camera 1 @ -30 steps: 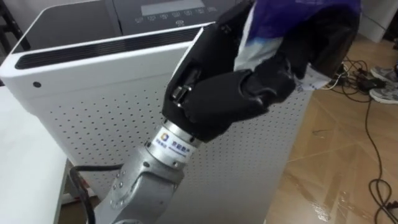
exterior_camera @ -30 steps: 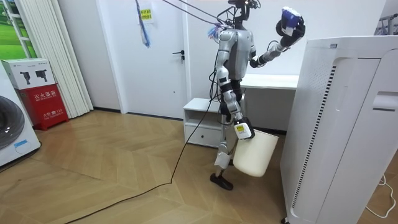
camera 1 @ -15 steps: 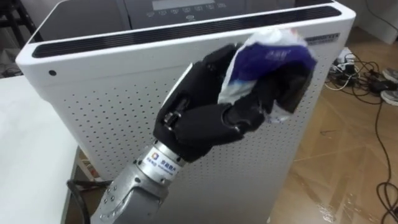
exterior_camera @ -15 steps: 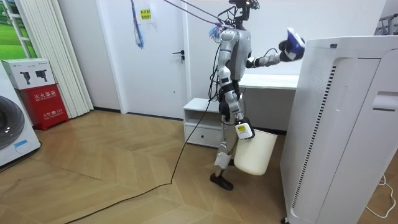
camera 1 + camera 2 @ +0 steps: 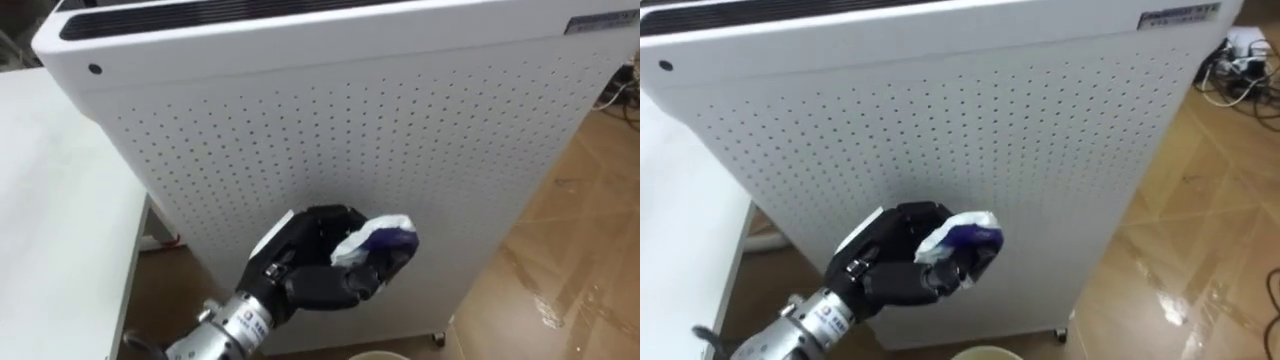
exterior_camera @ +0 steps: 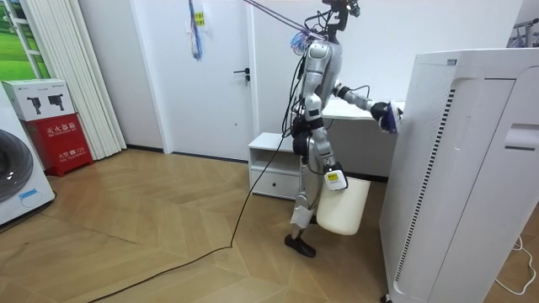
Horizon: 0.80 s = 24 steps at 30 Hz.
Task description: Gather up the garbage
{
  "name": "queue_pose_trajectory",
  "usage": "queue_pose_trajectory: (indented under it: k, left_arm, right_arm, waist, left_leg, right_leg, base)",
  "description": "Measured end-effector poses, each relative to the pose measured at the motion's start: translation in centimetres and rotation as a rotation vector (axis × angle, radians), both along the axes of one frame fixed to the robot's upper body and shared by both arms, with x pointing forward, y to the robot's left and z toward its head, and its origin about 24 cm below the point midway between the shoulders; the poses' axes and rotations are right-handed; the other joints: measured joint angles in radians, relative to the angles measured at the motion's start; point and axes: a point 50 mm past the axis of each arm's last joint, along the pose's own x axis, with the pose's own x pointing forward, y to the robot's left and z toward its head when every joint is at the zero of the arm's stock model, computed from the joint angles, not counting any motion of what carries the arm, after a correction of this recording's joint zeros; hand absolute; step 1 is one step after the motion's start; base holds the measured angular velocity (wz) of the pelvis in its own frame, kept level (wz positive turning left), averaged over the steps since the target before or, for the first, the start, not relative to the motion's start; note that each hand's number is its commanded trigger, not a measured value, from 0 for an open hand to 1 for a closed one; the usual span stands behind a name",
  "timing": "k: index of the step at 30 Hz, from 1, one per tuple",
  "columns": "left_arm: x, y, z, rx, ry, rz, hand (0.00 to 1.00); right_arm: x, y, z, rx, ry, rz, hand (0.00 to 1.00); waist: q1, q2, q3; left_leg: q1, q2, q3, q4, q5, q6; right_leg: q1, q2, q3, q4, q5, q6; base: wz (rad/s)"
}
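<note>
While the robot stands by the white perforated unit [image 5: 400, 120], its left hand [image 5: 300, 277], low at six o'clock, clenches crumpled blue-and-white garbage [image 5: 372, 240], perhaps a wrapper. The right hand [image 6: 329, 172] hangs at the cream bin [image 6: 341, 212] and grips it.

— What sort of place is this?
— A room in a home, by the look of it. It has a wooden floor [image 6: 152, 227], a white door [image 6: 221, 76], long curtains [image 6: 72, 76], and a front-loading washing machine [image 6: 15, 181] at the room view's left edge.
— And the furnishings?
— A white desk [image 6: 358, 114], a low white cabinet [image 6: 268, 141] and a tall perforated air purifier [image 6: 472, 168].
</note>
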Motion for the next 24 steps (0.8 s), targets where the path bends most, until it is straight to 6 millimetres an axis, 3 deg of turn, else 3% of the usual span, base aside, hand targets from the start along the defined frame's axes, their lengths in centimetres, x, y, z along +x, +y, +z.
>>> queue_pose_trajectory:
  k: [3, 8, 12, 21, 22, 24]
  left_arm:
    - [-0.2, 0.5, -2.6, 0.044, 0.097, 0.032, 1.00]
    - [-0.8, 0.9, -5.1, 0.149, 0.161, 0.041, 1.00]
    - [-1.9, 0.9, -7.5, 0.188, 0.254, 0.045, 1.00]
    - [-3.8, 1.4, -10.5, 0.306, 0.364, 0.018, 1.00]
    - [-3.9, 1.4, -10.6, 0.311, 0.367, 0.015, 0.94]
    - [-4.0, 1.4, -10.7, 0.318, 0.373, 0.008, 0.56]
  right_arm:
    - [0.9, 0.5, 0.1, -0.001, -0.001, 0.015, 1.00]
    - [2.1, 1.7, 0.3, 0.012, -0.019, 0.010, 1.00]
    - [3.1, 2.3, 0.7, 0.019, -0.054, 0.021, 1.00]
    - [3.6, 3.0, 0.9, 0.037, -0.073, 0.027, 1.00]
    - [3.6, 3.0, 0.9, 0.037, -0.073, 0.027, 1.00]
    - [3.7, 3.0, 0.9, 0.038, -0.076, 0.028, 1.00]
  waist:
    - [-0.001, -0.004, 0.0051]
    - [0.007, -0.017, 0.0175]
    - [0.007, -0.020, 0.0187]
    - [0.014, -0.034, 0.0193]
    - [0.014, -0.036, 0.0192]
    - [0.015, -0.043, 0.0190]
  left_leg:
    - [-0.023, -0.001, -0.002, 0.011, 0.003, 0.003]
    - [-0.094, -0.002, -0.003, 0.038, 0.012, 0.010]
    - [-0.127, -0.015, 0.000, 0.038, 0.023, 0.017]
    - [-0.168, -0.015, 0.032, 0.056, 0.028, 0.019]
    - [-0.168, -0.015, 0.036, 0.057, 0.029, 0.020]
    - [-0.181, -0.014, 0.036, 0.073, 0.029, 0.021]
  right_leg:
    - [-0.020, 0.000, -0.004, 0.008, 0.001, -0.002]
    - [-0.092, -0.013, -0.008, 0.042, 0.006, -0.010]
    - [-0.133, -0.017, -0.002, 0.056, 0.007, -0.010]
    - [-0.197, -0.033, 0.025, 0.101, 0.005, -0.011]
    - [-0.199, -0.034, 0.025, 0.105, 0.003, -0.011]
    - [-0.205, -0.035, 0.025, 0.113, 0.002, -0.011]
  base:
    - [0.01]
    - [0.02]
    - [0.00]
    - [-0.05]
    - [0.04]
    - [0.06]
